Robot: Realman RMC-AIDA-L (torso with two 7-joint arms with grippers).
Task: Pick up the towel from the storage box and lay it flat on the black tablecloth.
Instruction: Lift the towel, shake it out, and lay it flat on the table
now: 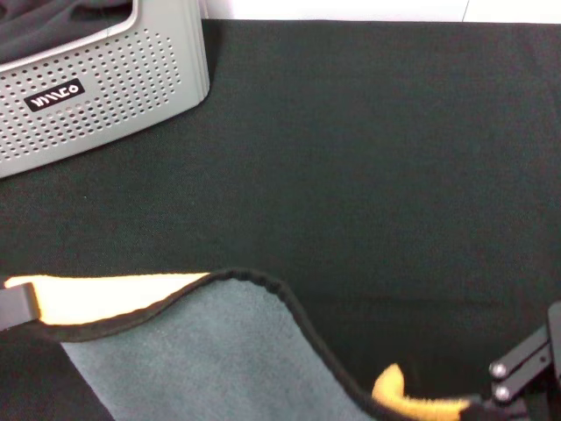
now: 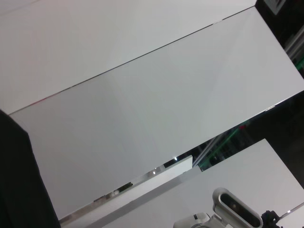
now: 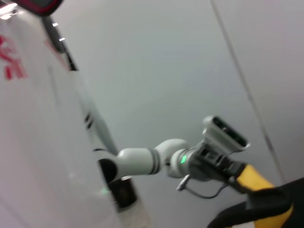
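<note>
Here the towel [image 1: 202,351] spans between the left gripper [image 1: 16,305] and right gripper [image 1: 517,373]; both grips are cropped, fingers closed on the towel.

storage box [image 1: 105,79] — logo, perhaps "miniso"

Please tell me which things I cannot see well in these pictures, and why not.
- Towel: head view's lower edge cuts it off, so its full spread is unknown.
- Left gripper: mostly beyond the left edge; only its tip shows, over the towel's corner.
- Right gripper: cut off at the corner.
- Storage box: partly out of frame, contents unclear.
- Wrist views: neither shows much of the black tablecloth.
</note>
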